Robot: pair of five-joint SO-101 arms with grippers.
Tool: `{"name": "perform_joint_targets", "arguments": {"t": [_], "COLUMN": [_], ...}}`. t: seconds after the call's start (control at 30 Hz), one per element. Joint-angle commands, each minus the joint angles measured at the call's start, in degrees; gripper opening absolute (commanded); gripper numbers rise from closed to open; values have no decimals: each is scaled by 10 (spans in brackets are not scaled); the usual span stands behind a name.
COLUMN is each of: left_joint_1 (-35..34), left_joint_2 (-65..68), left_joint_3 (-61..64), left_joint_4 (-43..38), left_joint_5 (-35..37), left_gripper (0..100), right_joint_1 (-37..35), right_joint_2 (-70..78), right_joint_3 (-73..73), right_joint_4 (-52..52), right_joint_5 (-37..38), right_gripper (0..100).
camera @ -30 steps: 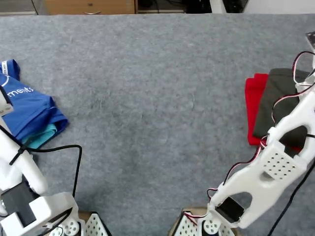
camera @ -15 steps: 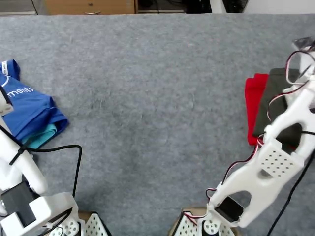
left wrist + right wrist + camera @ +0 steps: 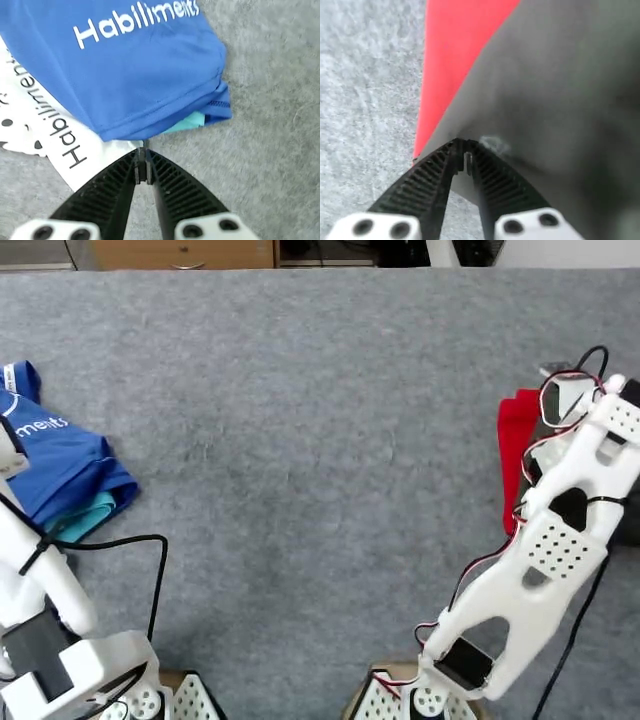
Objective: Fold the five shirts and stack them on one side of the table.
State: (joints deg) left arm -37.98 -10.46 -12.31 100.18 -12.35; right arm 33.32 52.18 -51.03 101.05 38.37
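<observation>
Bearing a blue shirt (image 3: 60,455), grey felt (image 3: 300,440) meets a wooden cabinet (image 3: 180,253).

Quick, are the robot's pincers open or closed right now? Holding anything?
Left pincer: closed, by the blue shirt, nothing visibly held.
Right pincer: closed at the edge of the dark grey shirt; whether it grips cloth cannot be told.

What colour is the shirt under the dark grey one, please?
Red; that shirt shows best in the high view.
</observation>
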Motion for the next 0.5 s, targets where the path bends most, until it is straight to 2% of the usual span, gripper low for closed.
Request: {"name": "perform_joint_targets", "arguments": {"t": [0.0,0.07,0.17,0.23,0.47], "left_joint_1": [-1,-1,0,0,0], "left_joint_2": [-23,-23,-23,-23,-23], "left_joint_3": [10,9,5,5,5], "left_joint_4": [6,6,5,5,5], "left_joint_5": [-2,-2,-2,-2,-1], "left_gripper": [19,19,19,19,19], "right_joint_1": [-7,-10,-22,-31,-51], "right_joint_2": [-68,-102,-155,-189,-223], "right_joint_3": [-20,3,72,131,274], "right_joint_4": [13,13,13,13,-40], "right_joint_5": [-4,7,13,13,13], "right_gripper": [23,54,172,217,166]}}
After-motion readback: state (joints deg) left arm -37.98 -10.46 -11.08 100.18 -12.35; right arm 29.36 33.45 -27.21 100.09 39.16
